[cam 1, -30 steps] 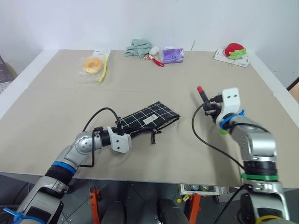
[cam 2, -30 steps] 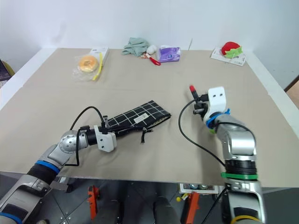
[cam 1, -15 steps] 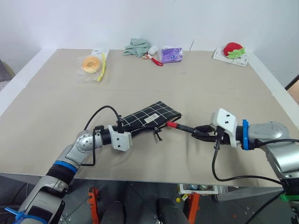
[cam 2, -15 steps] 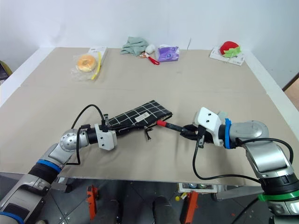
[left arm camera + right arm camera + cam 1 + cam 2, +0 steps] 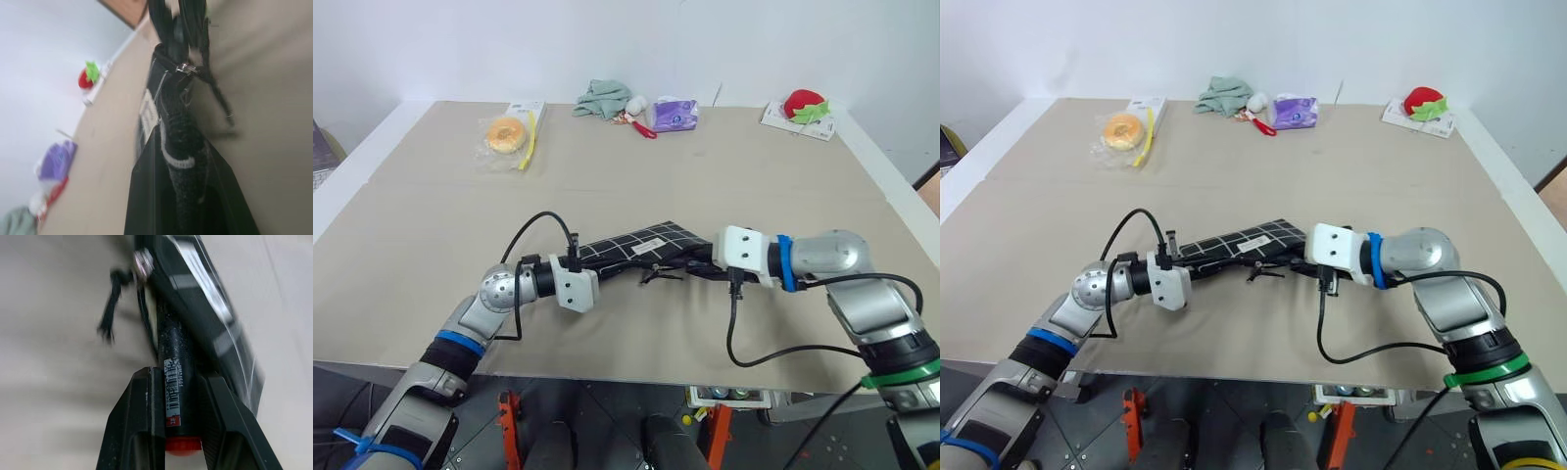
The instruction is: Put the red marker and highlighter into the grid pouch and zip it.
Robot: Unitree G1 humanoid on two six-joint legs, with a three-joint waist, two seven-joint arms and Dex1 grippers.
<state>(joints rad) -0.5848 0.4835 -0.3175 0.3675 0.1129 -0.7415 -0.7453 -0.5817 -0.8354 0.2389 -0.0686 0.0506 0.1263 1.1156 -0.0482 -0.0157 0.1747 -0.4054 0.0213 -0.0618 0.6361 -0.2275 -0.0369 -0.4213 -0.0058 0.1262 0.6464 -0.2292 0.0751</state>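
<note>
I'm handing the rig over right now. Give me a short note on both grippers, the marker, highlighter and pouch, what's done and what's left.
Left gripper: shut on the grid pouch, holding its end just off the table.
Right gripper: shut on the red marker, its front end pushed into the pouch mouth by the zipper pull.
Highlighter: can't spot it.
Done: marker partly in.
Left: push marker fully in, release, add highlighter, zip.

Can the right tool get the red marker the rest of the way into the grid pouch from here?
Probably yes. The right tool grips the red marker with its front end already at the grid pouch opening, and the left tool holds the pouch's other end. Nothing blocks the mouth.
</note>
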